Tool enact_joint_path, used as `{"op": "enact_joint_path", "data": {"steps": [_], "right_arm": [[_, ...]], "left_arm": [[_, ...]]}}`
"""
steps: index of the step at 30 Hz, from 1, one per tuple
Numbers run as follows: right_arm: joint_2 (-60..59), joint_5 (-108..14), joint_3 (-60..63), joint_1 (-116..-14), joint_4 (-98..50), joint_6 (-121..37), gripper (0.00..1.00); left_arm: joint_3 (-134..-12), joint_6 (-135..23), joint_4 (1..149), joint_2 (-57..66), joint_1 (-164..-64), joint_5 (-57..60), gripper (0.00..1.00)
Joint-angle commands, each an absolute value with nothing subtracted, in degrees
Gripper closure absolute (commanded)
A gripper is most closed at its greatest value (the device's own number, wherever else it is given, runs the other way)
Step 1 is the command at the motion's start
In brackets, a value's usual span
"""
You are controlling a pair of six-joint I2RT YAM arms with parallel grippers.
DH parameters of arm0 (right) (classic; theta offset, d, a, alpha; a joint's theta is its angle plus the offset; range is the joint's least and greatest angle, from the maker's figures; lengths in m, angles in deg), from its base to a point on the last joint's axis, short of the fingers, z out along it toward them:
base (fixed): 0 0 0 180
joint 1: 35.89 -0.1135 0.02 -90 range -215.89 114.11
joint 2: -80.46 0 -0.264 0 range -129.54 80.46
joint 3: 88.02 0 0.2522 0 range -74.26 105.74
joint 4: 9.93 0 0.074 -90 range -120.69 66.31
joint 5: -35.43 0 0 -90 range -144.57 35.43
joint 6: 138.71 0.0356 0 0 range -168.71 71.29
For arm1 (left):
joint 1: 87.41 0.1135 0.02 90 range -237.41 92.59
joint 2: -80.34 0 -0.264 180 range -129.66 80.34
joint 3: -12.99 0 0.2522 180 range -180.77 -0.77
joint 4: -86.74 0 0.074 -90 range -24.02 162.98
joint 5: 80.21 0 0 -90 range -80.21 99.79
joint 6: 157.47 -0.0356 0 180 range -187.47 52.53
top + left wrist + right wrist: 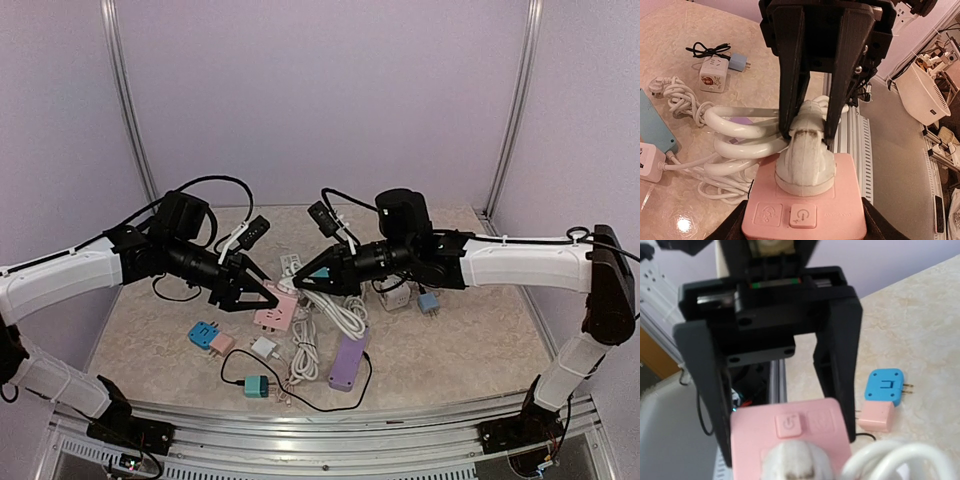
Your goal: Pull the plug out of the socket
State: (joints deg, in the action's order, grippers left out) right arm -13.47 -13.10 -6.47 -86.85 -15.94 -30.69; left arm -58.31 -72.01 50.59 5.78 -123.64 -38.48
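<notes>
The pink socket (pixel 830 200) is a flat square block with a power button. My left gripper (pixel 805 227) is shut on it, a dark finger on each side, which the right wrist view confirms (pixel 787 440). A worn white plug (pixel 805 160) sits flush in the socket's face, and its thick white cable (pixel 740 125) loops off to the right. My right gripper (pixel 809 137) comes from the opposite side and is shut on the plug's neck. From above, the two grippers (pixel 262 298) (pixel 300 282) meet over the socket (pixel 275 316) at the table's middle.
Loose adapters lie near the front: blue (pixel 203 335), small pink (pixel 222 344), white (pixel 263 347) and teal on a black cord (pixel 256 386). A purple power strip (pixel 347 362) lies beside the coiled white cable (pixel 340 315). A white cube charger (pixel 712 75) sits further off. A metal rail (pixel 320 420) borders the near edge.
</notes>
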Motion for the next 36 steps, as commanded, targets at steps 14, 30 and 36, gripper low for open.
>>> {"op": "enact_joint_path", "data": {"steps": [14, 30, 36], "right_arm": [[-7.1, -3.9, -12.0, -82.8, -8.9, -25.1, 1.0], [-5.9, -10.1, -6.6, -88.8, -25.1, -37.5, 1.0], [-2.6, -25.4, -7.1, -88.9, -28.3, -41.2, 0.71]], "left_arm": [[-61.0, -72.8, 51.5, 9.2, -122.3, -36.9, 0.99], [-62.8, -70.0, 50.5, 4.8, -118.4, -39.9, 1.0], [-62.5, -71.4, 50.1, 5.3, -118.9, -41.8, 1.0]]}}
